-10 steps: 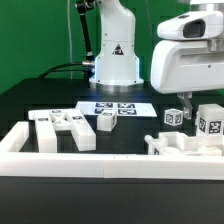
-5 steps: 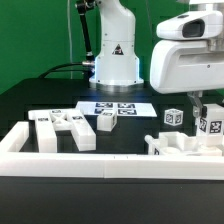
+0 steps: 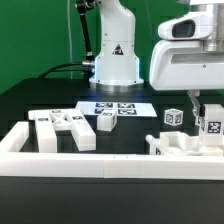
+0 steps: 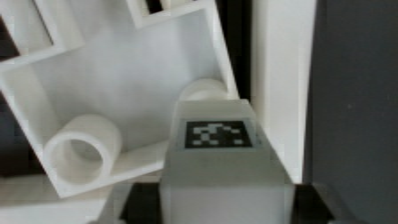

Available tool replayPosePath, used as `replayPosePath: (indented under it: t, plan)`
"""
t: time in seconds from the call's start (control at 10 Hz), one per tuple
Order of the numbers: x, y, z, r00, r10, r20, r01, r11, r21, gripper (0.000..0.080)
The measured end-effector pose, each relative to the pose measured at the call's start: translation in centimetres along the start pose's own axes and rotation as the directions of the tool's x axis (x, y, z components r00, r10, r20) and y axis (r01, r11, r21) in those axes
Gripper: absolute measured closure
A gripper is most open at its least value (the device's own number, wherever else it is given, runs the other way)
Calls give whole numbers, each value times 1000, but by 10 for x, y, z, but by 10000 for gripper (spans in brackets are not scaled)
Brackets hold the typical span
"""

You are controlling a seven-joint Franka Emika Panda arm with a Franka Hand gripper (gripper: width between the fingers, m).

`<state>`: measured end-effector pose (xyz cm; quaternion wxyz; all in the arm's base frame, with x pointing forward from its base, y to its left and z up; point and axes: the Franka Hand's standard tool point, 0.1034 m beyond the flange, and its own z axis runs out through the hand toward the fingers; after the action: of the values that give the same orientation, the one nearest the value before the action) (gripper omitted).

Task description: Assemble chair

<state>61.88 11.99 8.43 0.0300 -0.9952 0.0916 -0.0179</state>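
Exterior view: the end effector [image 3: 203, 112] hangs at the exterior view's right above the black table [image 3: 40, 105], its jaws clamped on an upright tagged chair leg [image 3: 209, 126]. Just beside the leg, toward the exterior view's left, stands a smaller tagged block [image 3: 174, 117], and the seat panel [image 3: 180, 146] lies in front of both. More loose chair parts [image 3: 60, 128] lie at the exterior view's left, behind the white border rail [image 3: 110, 165], with the marker board [image 3: 118, 108] beyond them. Wrist view: the chair leg [image 4: 217, 135] shows its tag between the jaws, close against the seat panel [image 4: 107, 90]; whether they touch I cannot tell.
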Motion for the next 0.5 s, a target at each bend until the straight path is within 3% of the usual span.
replayPosePath:
  t: [0.1,0.5]
  plan:
    - [-1,-4,0,990,143,-4,-142,990,10,511]
    - [-3,-6,1,881,474,-4,-474,881,8,509]
